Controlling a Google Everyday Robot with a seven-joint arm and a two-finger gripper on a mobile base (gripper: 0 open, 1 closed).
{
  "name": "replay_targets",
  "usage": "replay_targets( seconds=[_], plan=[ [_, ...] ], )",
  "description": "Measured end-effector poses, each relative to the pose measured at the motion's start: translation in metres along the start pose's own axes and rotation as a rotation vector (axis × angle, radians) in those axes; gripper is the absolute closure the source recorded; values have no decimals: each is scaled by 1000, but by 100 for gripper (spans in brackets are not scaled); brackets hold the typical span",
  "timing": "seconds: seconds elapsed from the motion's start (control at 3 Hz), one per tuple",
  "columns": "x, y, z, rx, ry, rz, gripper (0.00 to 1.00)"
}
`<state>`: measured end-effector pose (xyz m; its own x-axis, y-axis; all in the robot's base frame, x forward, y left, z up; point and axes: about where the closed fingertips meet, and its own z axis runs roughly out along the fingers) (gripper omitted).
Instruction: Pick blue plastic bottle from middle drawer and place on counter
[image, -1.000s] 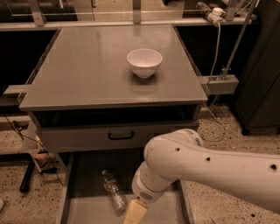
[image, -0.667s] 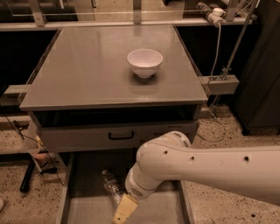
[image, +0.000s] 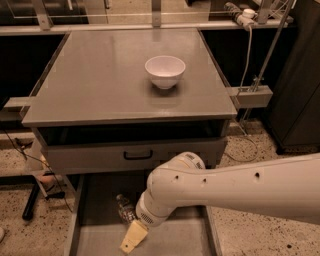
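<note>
The blue plastic bottle (image: 125, 208) lies on the floor of the open middle drawer (image: 97, 235), at the bottom of the camera view; only its near-left part shows, the rest is behind my wrist. My white arm reaches in from the right, down into the drawer. My gripper (image: 132, 238), tan at its tip, hangs just in front of and slightly right of the bottle, close above the drawer floor. The grey counter (image: 95, 80) lies above, wide and flat.
A white bowl (image: 165, 71) stands on the counter, right of centre toward the back. A closed grey drawer front with a black handle (image: 137, 155) sits just above the open drawer. Metal brackets and cables stand at the right; speckled floor lies on both sides.
My arm has swung left and lower into the drawer. The gripper has moved left toward the bottle and my wrist now covers more of it.
</note>
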<state>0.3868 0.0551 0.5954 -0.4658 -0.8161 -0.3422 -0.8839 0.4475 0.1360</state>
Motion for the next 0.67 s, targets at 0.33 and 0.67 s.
replay_targets(
  seconds=[0.33,0.67],
  plan=[
    [0,0,0,0,0,0,0],
    [-7,13,35,-70,-19,-5,0]
  ],
)
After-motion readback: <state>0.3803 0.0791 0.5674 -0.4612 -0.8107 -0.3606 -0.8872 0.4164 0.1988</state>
